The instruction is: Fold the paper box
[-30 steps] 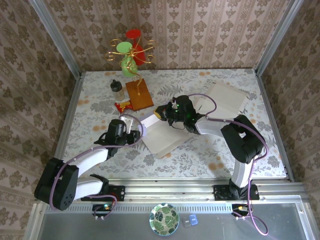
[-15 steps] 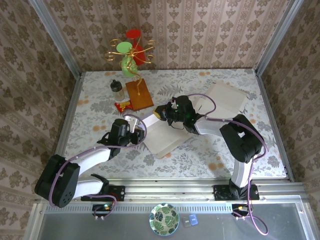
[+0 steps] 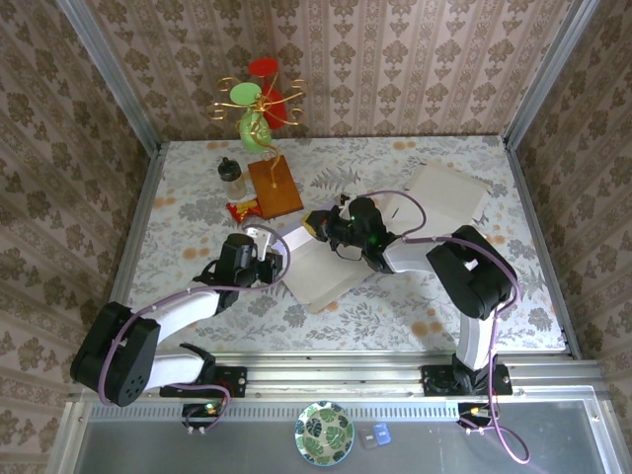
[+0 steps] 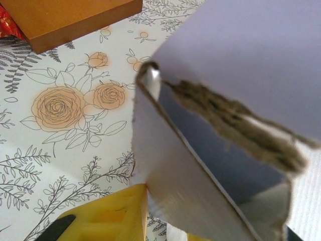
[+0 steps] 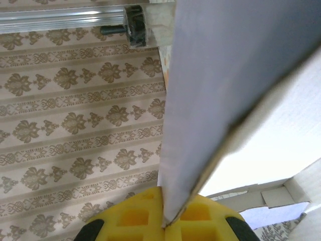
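Your right claw is clamped on a raised panel of the paper box, which lies mid-desk. The panel edge is pinched between its yellow fingers. Your left claw is at the box's left edge with a flap between its fingers; can't tell if it's gripping. The wooden block sits just beyond.

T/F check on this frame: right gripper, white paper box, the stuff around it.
1. The right gripper is shut on the white paper box. True.
2. The brown wooden block lies on the box. False: it lies on the table, beyond the box.
3. A second flat white cardboard sheet lies far right. True.
4. The small black-lidded jar sits inside the box. False: it stands left of the block.
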Controlling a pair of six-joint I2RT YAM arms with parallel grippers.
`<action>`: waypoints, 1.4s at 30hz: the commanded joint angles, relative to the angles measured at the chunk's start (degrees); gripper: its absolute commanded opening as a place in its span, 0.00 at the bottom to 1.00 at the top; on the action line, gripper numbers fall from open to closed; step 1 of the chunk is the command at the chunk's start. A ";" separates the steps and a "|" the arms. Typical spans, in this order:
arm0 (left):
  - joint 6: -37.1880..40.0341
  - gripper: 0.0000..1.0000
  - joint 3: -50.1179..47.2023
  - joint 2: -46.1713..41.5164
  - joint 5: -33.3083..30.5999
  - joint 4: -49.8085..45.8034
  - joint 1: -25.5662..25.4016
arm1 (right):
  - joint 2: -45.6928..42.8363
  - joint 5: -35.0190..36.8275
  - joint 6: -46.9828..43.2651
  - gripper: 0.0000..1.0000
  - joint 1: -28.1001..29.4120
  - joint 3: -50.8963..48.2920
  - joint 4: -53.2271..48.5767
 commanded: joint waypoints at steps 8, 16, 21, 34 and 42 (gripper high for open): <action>-3.34 0.26 3.53 2.61 -4.70 1.54 -2.20 | 3.32 2.62 1.43 0.00 2.43 -1.60 -1.19; -5.70 0.23 5.48 5.04 -9.36 0.80 -4.07 | 3.05 3.67 1.95 0.00 3.07 -2.36 -0.42; -7.39 0.20 5.83 6.12 -11.96 0.70 -4.80 | 2.79 3.87 2.05 0.00 3.07 -2.28 -0.71; -13.01 0.00 9.54 9.23 -20.35 -2.67 -7.26 | -0.17 6.01 2.15 0.12 3.69 -1.90 -4.96; -10.71 0.00 10.51 8.98 -20.00 -4.47 -6.58 | -7.98 7.02 -3.45 0.56 2.32 -0.83 -13.94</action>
